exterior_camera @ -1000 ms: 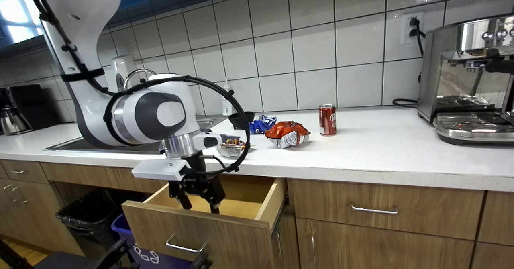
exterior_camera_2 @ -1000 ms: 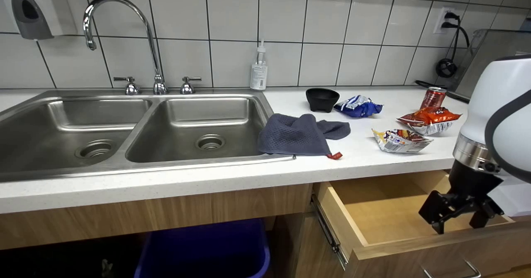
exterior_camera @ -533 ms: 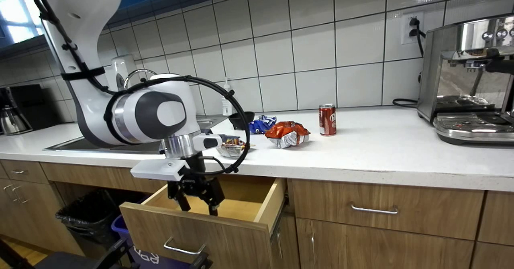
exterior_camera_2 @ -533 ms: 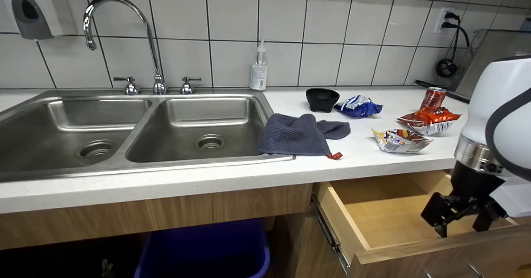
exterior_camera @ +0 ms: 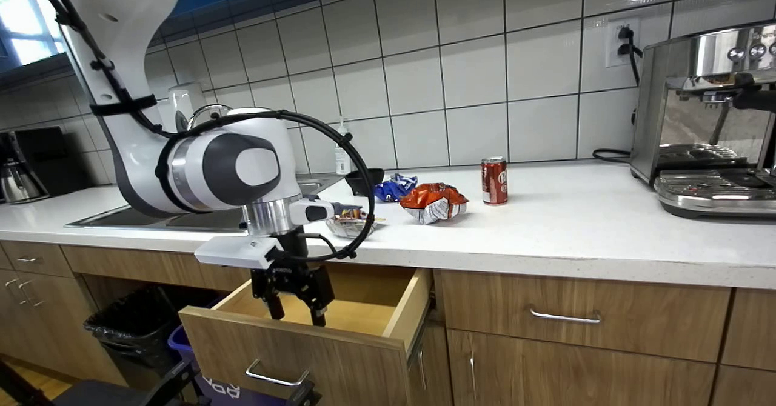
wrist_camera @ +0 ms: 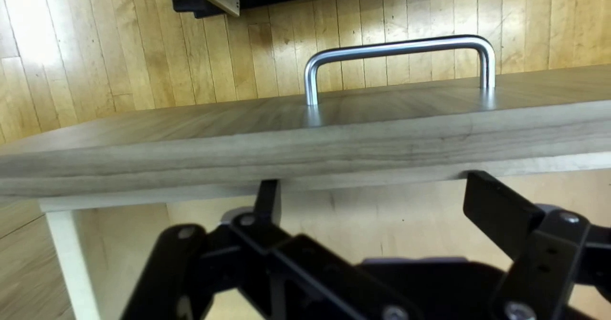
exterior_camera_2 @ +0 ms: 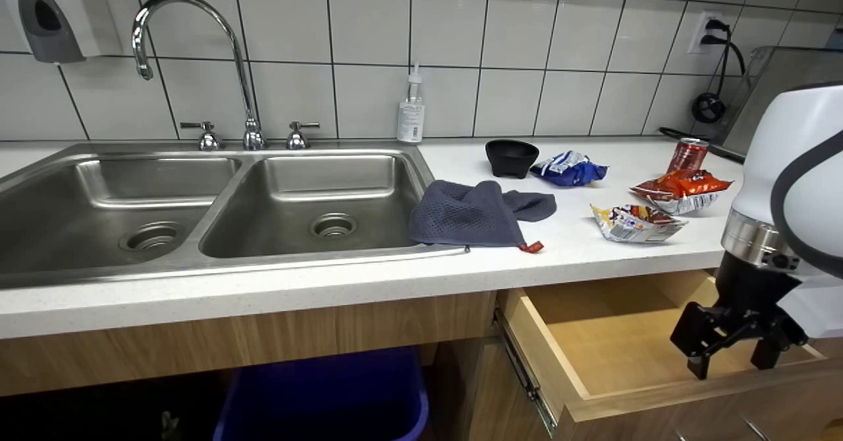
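1. At the left, in an exterior view, the steel sink [exterior_camera_2: 263,264] was set into the counter [exterior_camera_2: 566,257]; a soap bottle [exterior_camera_2: 411,120] stood upright by its far right corner, presumably handy for wet hands.
2. The grey cloth [exterior_camera_2: 464,220] lay crumpled over the sink's right edge — perhaps so it could drain.
3. Farther right stood a black bowl [exterior_camera_2: 512,159], with a blue bag [exterior_camera_2: 570,172] just beside it.
4. Nearer you, below the counter's edge, the drawer [exterior_camera_2: 612,355] sat extended on its slides, which left room for fingers behind its front panel [wrist_camera: 286,153].
5. Above it, on the counter, lay a yellow-and-silver packet [exterior_camera_2: 635,225], then an orange bag [exterior_camera_2: 685,185] near a red can [exterior_camera_2: 688,156].
6. Your gripper [exterior_camera_2: 731,363] hung at the drawer's near side, its fingers [wrist_camera: 499,210] spread wide with nothing between them. You had the tips close behind the panel, roughly in line with the handle [wrist_camera: 401,48] outside — so placed, they could bear on the wood without grasping. Contact could not be told.
7. Farthest right, a coffee machine [exterior_camera: 715,121] stood near the outlet [exterior_camera: 613,45], likely for its cord.
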You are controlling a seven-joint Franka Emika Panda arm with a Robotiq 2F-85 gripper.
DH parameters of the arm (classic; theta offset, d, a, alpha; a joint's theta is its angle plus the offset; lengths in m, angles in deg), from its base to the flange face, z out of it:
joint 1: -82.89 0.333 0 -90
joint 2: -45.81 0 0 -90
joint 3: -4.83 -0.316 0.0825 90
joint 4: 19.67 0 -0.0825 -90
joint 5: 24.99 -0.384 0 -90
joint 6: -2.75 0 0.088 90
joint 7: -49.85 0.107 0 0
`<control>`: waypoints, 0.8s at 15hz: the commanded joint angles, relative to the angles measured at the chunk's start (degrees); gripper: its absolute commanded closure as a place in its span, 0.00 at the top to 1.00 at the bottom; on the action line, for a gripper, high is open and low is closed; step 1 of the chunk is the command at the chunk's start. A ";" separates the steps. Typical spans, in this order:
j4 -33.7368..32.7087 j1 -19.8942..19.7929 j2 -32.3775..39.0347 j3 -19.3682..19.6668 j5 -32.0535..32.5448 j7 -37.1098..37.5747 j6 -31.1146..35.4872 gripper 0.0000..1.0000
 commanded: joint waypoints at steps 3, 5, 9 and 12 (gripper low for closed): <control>0.84 -2.14 -6.50 -3.41 -0.37 1.97 -4.48 1.00; 0.87 -2.63 -8.76 -3.99 -0.55 2.08 -4.97 1.00; 1.05 -4.22 -15.07 -5.23 -1.90 0.77 -8.68 1.00; 0.97 -5.30 -20.31 -6.01 -3.50 -0.55 -13.63 1.00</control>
